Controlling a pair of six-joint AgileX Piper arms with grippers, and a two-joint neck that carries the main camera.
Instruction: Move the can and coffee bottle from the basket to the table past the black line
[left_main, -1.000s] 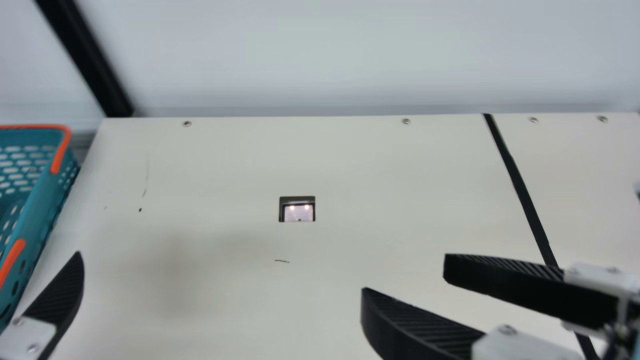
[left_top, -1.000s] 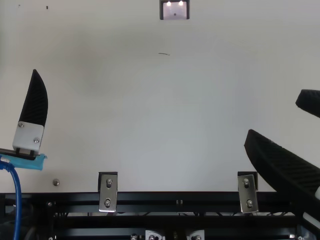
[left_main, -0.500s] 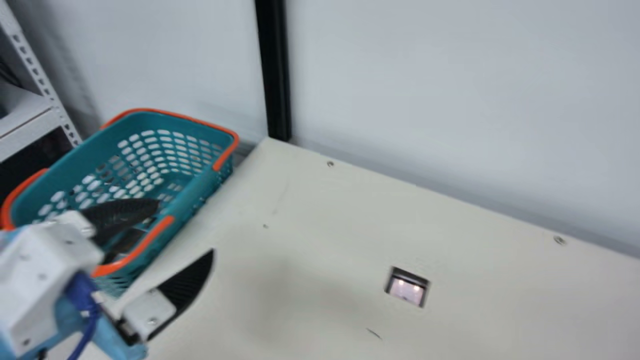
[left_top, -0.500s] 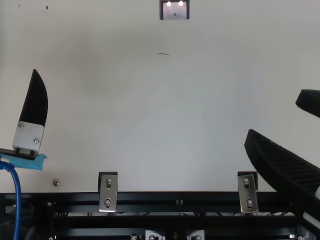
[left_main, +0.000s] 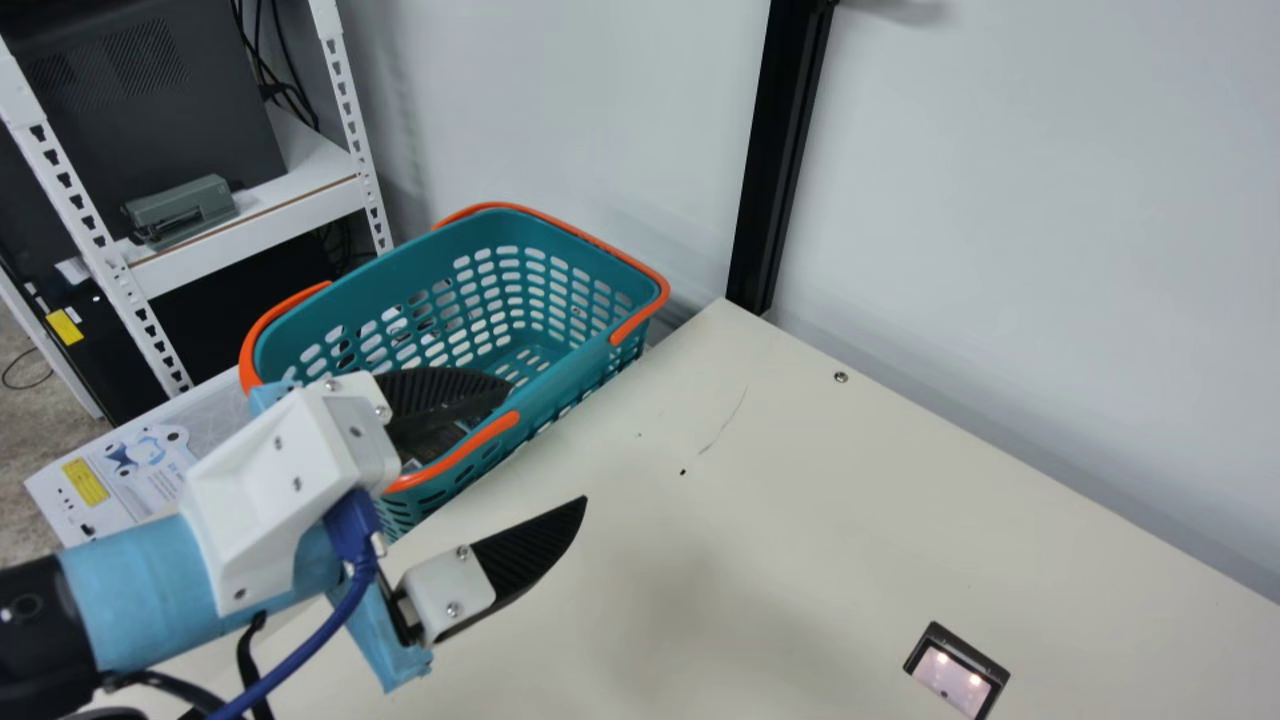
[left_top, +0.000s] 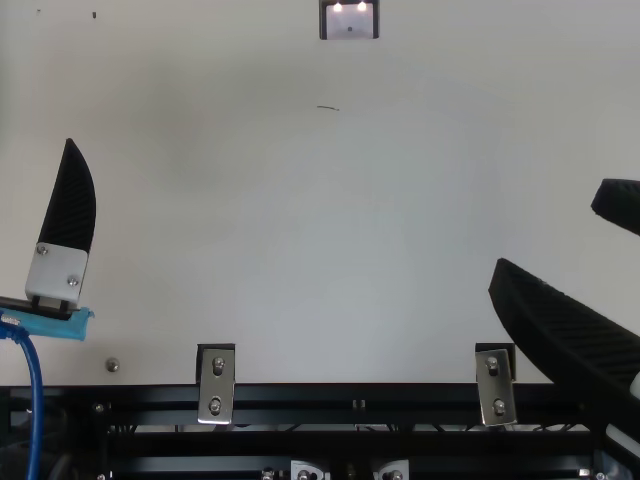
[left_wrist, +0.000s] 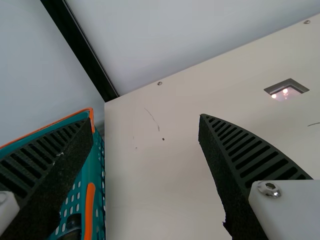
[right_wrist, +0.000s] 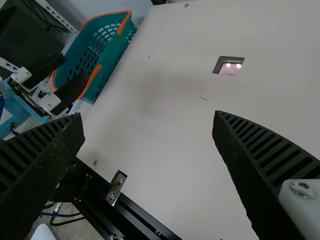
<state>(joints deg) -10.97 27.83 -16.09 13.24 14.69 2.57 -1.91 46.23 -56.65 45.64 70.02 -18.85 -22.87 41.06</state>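
Observation:
The teal basket (left_main: 575, 385) with orange handles stands beyond the table's left edge. Over its near end, my left gripper (left_main: 548, 443) stands open, one finger above the basket and the other over the table. Partly hidden under that finger, a dark thing (left_main: 428, 442) lies in the basket; I cannot tell if it is the can or the bottle. In the left wrist view, my left gripper (left_wrist: 145, 120) holds nothing, and a dark rounded thing (left_wrist: 74, 222) shows in the basket. At the top view's right, my right gripper (left_top: 548, 228) is open; in its wrist view, the gripper (right_wrist: 149, 114) is empty.
A white shelf (left_main: 300, 195) with dark equipment stands behind the basket. A black post (left_main: 780, 160) rises at the table's far left corner. The cream table (left_main: 800, 520) has a small square recess (left_main: 955, 672). Metal brackets (left_top: 216, 385) line the near edge.
The neck camera has turned left, bringing the whole basket, the shelf and my left arm into the main view. Both grippers hold the same places in the top view.

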